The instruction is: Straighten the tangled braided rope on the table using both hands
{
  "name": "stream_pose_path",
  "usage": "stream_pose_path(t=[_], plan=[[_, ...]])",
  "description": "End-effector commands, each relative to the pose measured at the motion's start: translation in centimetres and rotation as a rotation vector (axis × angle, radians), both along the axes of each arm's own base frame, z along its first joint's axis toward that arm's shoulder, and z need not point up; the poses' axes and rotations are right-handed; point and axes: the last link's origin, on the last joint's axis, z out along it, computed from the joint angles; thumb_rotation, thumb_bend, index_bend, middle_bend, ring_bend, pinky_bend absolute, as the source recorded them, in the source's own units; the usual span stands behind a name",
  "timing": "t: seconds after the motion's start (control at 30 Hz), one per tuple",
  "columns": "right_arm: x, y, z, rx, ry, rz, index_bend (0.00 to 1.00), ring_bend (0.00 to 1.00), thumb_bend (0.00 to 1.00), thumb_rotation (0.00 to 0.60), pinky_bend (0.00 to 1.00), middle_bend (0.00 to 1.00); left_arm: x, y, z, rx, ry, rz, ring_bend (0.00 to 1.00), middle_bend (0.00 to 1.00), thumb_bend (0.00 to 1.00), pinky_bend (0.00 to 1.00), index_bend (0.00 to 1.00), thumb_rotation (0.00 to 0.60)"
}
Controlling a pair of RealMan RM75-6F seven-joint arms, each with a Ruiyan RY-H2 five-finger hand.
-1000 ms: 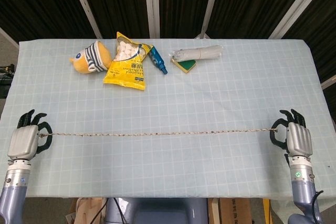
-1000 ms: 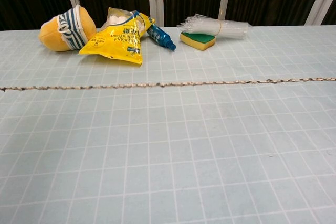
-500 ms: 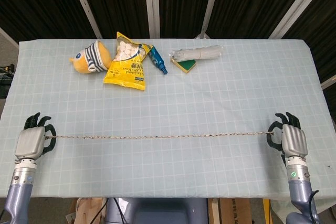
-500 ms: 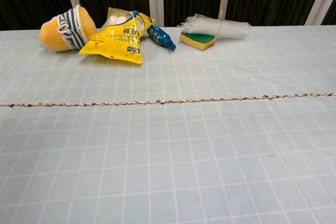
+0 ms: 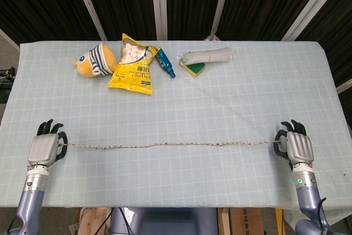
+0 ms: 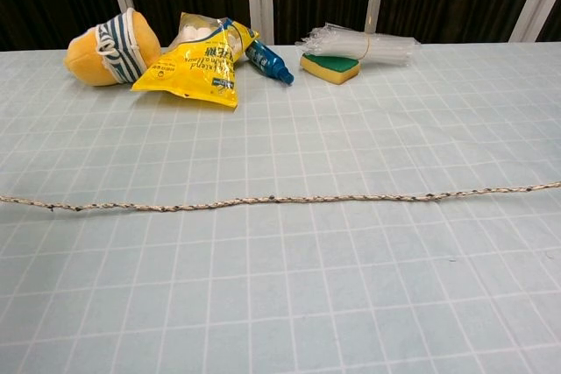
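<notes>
A thin braided rope point(image 5: 170, 145) point(image 6: 280, 200) stretches almost straight across the near part of the checked table, sagging slightly with small waves. In the head view my left hand point(image 5: 46, 148) holds its left end near the table's front left, fingers curled around it. My right hand point(image 5: 294, 146) grips the right end near the front right. The chest view shows only the rope running from edge to edge; both hands lie outside it.
At the back of the table point(image 5: 231, 97) lie a yellow striped plush toy point(image 5: 94, 60), a yellow snack bag point(image 5: 133, 65), a blue bottle point(image 5: 165, 63), a green-and-yellow sponge point(image 5: 193, 68) and a clear plastic bundle point(image 5: 209, 55). The table's front edge runs just below both hands.
Both hands have moved down, lowering the rope toward the table. The rope, taut a second ago, now lies a little slack and wavy.
</notes>
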Motion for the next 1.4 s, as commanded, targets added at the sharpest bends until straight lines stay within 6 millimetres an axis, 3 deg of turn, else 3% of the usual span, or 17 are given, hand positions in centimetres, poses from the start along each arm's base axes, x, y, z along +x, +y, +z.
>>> stream_pose_path(t=[0.03, 0.2, 0.33, 0.6, 0.8, 1.07, 1.2, 1.4], plan=[[-0.1, 0.0, -0.2, 0.01, 0.01, -0.006, 0.51, 0.0, 0.52, 0.6, 0.0, 0.2, 0.0, -0.1, -0.1, -0.004, 0.004, 0.0, 0.0, 0.17, 0.47, 0.0, 0.54, 0.6], [-0.1, 0.1, -0.1, 0.022, 0.017, -0.015, 0.17, 0.0, 0.52, 0.6, 0.0, 0.09, 0.0, -0.1, -0.1, -0.006, 0.011, 0.001, 0.0, 0.12, 0.36, 0.0, 0.42, 0.6], [-0.1, 0.2, 0.0, 0.033, 0.023, -0.026, 0.01, 0.0, 0.53, 0.6, 0.0, 0.01, 0.0, -0.2, 0.2, 0.0, 0.012, -0.001, 0.0, 0.09, 0.29, 0.0, 0.34, 0.6], [-0.3, 0.3, 1.3, -0.003, 0.053, -0.041, 0.0, 0.0, 0.43, 0.6, 0.0, 0.0, 0.6, -0.7, 1.7, 0.026, -0.018, -0.023, 0.0, 0.02, 0.24, 0.0, 0.21, 0.6], [-0.6, 0.3, 2.6, -0.039, 0.076, -0.062, 0.0, 0.0, 0.31, 0.6, 0.0, 0.0, 0.8, -1.4, 3.3, 0.048, -0.045, -0.049, 0.0, 0.01, 0.24, 0.0, 0.2, 0.6], [0.0, 1.2, 4.2, -0.07, 0.109, -0.028, 0.0, 0.0, 0.31, 0.6, 0.0, 0.0, 1.6, -2.3, 5.4, 0.076, -0.085, -0.092, 0.0, 0.0, 0.23, 0.0, 0.17, 0.6], [1.0, 2.6, 5.6, -0.124, 0.133, 0.077, 0.0, 0.0, 0.31, 0.6, 0.0, 0.0, 1.7, -3.8, 6.9, 0.117, -0.088, -0.155, 0.0, 0.0, 0.19, 0.0, 0.11, 0.6], [1.5, 7.1, 7.2, -0.123, 0.15, 0.222, 0.0, 0.0, 0.31, 0.6, 0.0, 0.0, 0.4, -7.9, 9.6, 0.144, -0.085, -0.22, 0.0, 0.0, 0.16, 0.0, 0.04, 0.6]])
